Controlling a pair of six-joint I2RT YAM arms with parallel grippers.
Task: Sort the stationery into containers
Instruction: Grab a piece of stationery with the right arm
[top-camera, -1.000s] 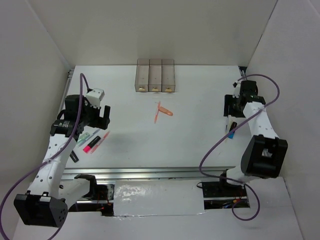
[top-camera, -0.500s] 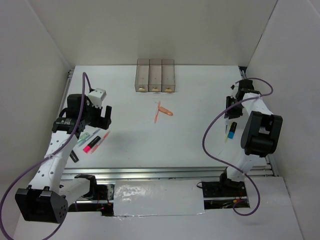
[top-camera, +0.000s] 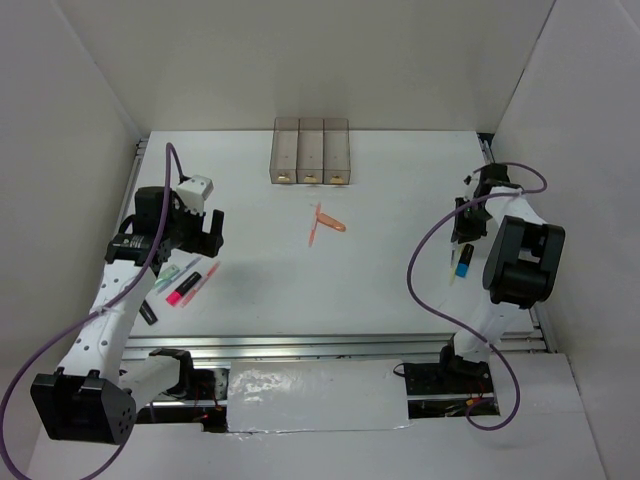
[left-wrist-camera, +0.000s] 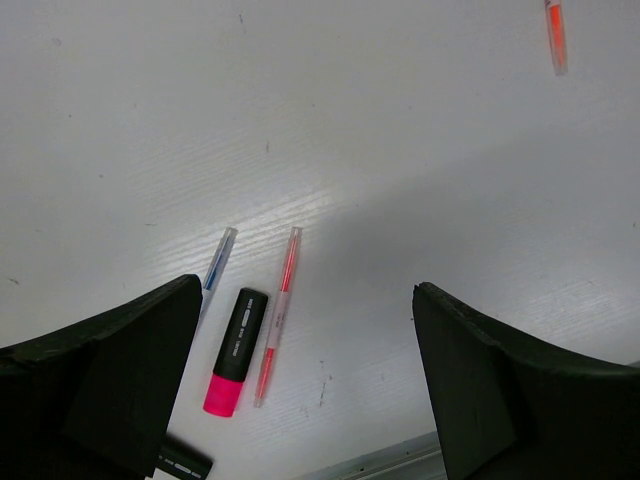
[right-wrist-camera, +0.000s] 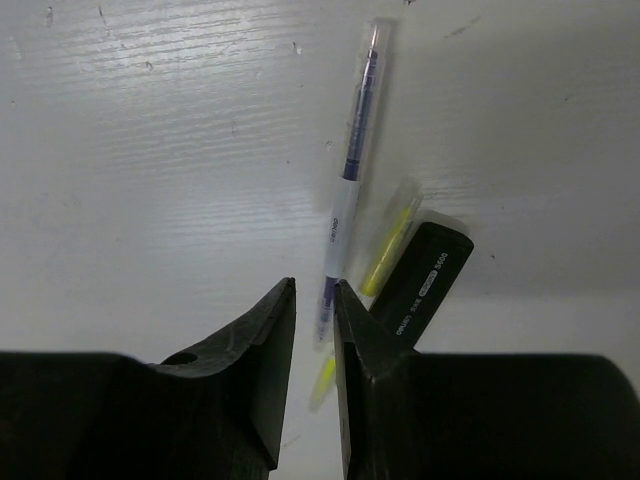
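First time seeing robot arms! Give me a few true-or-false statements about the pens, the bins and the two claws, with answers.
1. The left gripper is wide open. True.
2. The pink highlighter has a white cap. False: its cap is pink.
3. The orange pens lie on the table, outside the bins. True.
4. There are four bins. False: three, joined in a row.
5. The right gripper is above the bins. False: it is at the table's right side, over a purple pen.
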